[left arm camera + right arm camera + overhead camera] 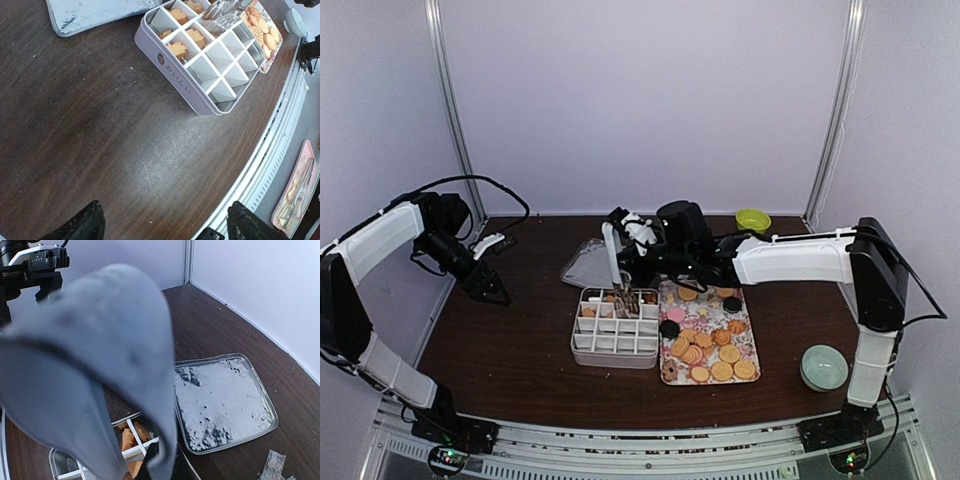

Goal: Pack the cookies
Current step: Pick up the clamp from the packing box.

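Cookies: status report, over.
Left gripper open, aside. Right gripper shut on metal tongs above pale divided tin. Round golden-orange cookies mostly on floral tray. Nothing blocking.

Cookies [722, 370] on floral tray [706, 316], divided box [613, 358] — alongside

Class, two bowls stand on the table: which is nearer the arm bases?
The pale grey-green round bowl, near right; the bright yellow-green round bowl sits at the far edge.

Under the right tool [625, 258] sits a white divided tin [613, 358], with metal tongs [223, 14] reaching down into it. A silvery lid [585, 266] lies just left of the tool, a floral tray [706, 318] just right, and a green bowl [753, 219] farther right.
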Available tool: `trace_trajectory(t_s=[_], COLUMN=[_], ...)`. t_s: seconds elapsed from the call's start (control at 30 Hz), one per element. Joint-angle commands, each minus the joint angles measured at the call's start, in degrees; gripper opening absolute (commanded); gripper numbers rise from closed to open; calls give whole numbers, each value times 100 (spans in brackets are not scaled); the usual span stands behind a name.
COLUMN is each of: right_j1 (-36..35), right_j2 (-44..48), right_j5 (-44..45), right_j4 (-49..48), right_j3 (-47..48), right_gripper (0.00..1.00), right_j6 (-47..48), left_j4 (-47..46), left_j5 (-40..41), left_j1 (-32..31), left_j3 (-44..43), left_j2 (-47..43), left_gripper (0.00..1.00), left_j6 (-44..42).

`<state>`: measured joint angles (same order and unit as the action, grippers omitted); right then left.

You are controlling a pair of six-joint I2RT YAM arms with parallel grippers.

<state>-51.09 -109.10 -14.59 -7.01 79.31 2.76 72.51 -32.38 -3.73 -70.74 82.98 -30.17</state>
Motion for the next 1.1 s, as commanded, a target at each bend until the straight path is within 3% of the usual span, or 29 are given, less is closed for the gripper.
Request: trace_trajectory(t_s=[0.0,0.23,0.5,1.07], right_j1=[-33,-37,-38,-35], right_j2=[115,527,768,943], right_j5=[200,281,264,349], right_j4=[-547,-1628,-2015,-2918], right_j3=[-186,-846,-1052,-1614], right_gripper=[0,0,0,0], right_j6=[199,84,-77,-574], left_j4=[24,-56,-279,-1339], left_j5=[-132,-317,-672,-737], left_j1=[41,39,-22,-1297], left_j3=[-140,-98,-28,-333], left_j2=[94,78,346,1672], left_gripper=[87,86,82,81], left_j6=[-110,-70,73,805])
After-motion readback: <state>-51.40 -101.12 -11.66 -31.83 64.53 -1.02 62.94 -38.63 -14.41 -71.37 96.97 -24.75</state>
